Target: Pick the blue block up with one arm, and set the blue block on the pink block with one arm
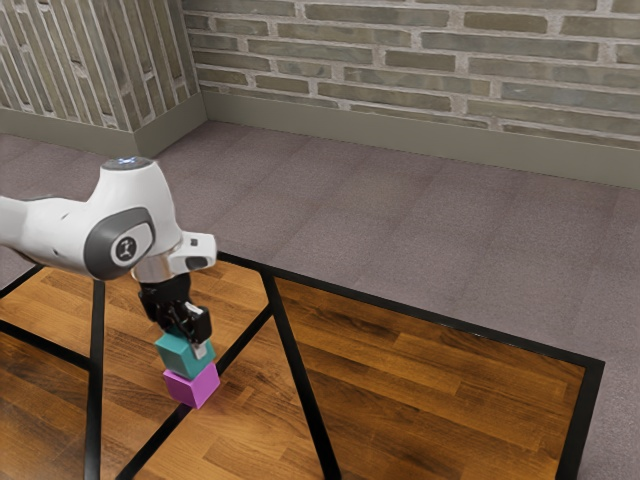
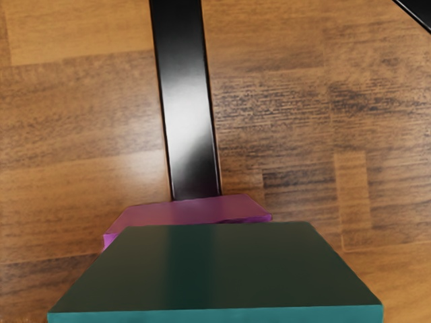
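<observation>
The black gripper (image 1: 188,338) reaches straight down over the wooden table (image 1: 430,390), its fingers closed on the upper part of the blue block (image 1: 178,358) from two sides. The blue block sits on top of the pink block (image 1: 190,388), their faces touching. In the wrist view, the blue block (image 2: 215,272) covers most of the pink block (image 2: 192,212), which lies by a black strip (image 2: 185,101)

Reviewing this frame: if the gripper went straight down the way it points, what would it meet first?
The blue block, directly under the gripper, which appears to rest on the pink block. Pushing further would likely just press that stack against the wooden table.
</observation>
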Robot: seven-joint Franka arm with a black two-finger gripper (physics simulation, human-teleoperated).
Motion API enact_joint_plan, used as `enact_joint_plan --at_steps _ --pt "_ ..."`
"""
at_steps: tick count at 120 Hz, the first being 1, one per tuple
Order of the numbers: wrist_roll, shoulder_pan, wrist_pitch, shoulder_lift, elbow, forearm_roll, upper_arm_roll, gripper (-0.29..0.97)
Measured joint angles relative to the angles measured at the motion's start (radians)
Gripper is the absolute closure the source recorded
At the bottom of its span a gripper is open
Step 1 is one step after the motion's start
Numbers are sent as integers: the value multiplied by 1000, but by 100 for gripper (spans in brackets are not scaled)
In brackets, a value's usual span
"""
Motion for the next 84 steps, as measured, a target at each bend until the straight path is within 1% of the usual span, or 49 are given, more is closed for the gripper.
enact_joint_plan --at_steps 45,77,84 --pt "20 22 -8 0 -2 -35 3 31" --pt "30 21 -12 0 -1 -43 3 31" --pt "32 21 -13 1 -1 -44 3 28"
